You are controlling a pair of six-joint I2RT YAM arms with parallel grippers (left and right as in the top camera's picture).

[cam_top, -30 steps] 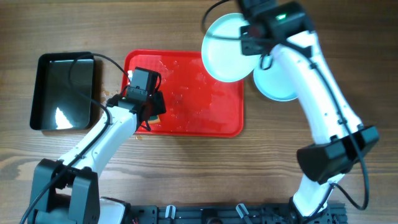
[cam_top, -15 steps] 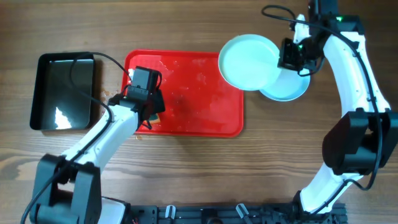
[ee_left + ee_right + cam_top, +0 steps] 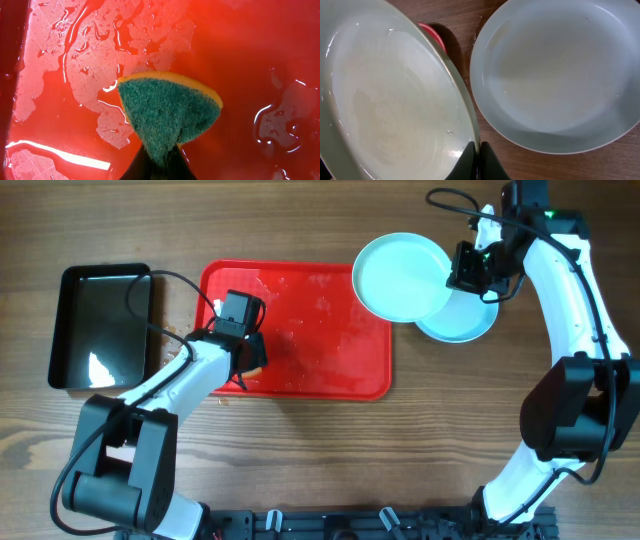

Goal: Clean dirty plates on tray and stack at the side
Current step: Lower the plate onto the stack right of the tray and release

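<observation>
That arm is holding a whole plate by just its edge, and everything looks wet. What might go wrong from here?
1. The right gripper pinches the held plate only at its rim, and the plate glistens with water, so it might slip or tip.
2. It hangs partly over the tray corner, off-centre from the plate on the table. Released here, it would likely land crooked.

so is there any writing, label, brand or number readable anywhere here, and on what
None readable: no words, labels, brands or numbers show on the red tray, the held plate, the plate on the table, the sponge or the black tray.
</observation>
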